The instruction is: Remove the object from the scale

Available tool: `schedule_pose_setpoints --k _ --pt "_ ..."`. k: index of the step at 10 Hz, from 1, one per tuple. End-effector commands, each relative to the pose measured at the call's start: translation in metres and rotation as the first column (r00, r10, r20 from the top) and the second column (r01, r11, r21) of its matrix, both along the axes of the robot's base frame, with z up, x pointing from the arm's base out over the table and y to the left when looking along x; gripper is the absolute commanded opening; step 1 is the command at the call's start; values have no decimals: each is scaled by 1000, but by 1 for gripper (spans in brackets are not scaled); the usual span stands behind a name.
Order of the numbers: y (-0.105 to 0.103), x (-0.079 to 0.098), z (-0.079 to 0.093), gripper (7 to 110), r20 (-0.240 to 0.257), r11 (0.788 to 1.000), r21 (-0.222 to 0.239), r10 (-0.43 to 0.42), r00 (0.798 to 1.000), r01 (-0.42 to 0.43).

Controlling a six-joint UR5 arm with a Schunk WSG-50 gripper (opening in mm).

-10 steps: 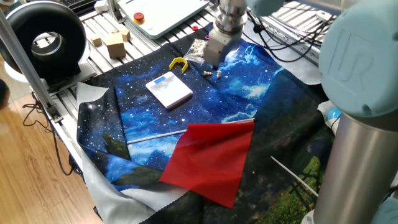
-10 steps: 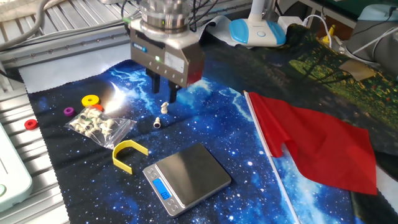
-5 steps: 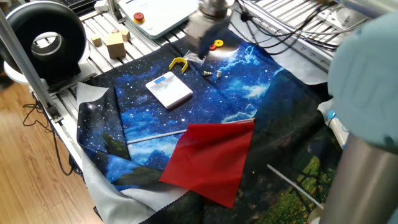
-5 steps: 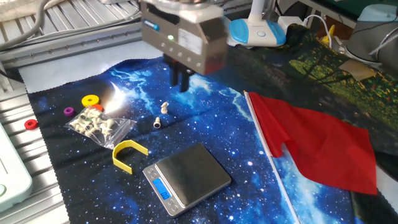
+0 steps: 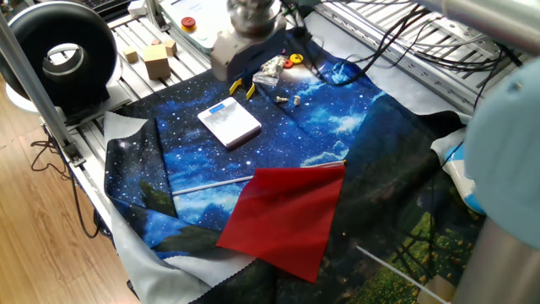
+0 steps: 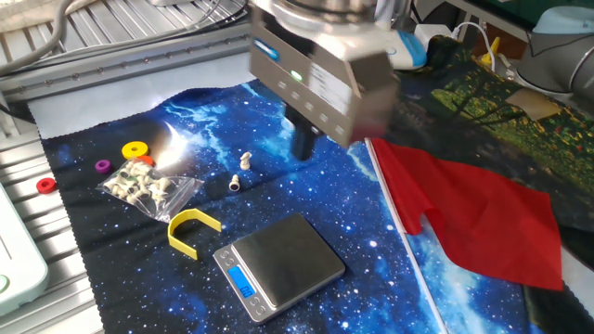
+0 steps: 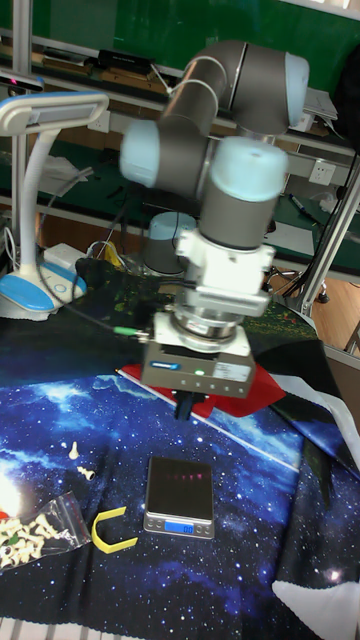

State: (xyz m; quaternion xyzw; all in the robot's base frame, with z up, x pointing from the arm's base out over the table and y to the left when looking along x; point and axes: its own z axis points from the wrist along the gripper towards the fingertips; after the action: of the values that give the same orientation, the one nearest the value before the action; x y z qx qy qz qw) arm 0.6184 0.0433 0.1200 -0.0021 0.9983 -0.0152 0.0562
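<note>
Chess piece lies on the star cloth [image 6: 371, 269], off the scale [image 6: 278, 255] and well apart from it, w/ a 2nd small piece [image 6: 235, 183] just beside it. Scale plate is bare. The tall view shows the lit display; the one fixed view shows it only as a blue strip. Gripper [image 6: 304, 147] hangs above the cloth, pointing down, between the chess piece and the red sheet [image 6: 473, 218]. Fingers blur into one dark shape, so can't tell the jaw gap. Vs 1 s ago: arm has lifted and swung away from the chess piece.

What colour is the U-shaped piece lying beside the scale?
The U-shaped piece is yellow, lying on the starry blue cloth left of the flat square scale; the other fixed view shows it best.
</note>
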Motion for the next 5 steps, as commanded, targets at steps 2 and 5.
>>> schedule_pose_setpoints --k 2,5 --pt "15 -15 1 7 2 999 -15 -48 999 48" --pt "17 -20 1 7 -18 999 12 -53 998 53"
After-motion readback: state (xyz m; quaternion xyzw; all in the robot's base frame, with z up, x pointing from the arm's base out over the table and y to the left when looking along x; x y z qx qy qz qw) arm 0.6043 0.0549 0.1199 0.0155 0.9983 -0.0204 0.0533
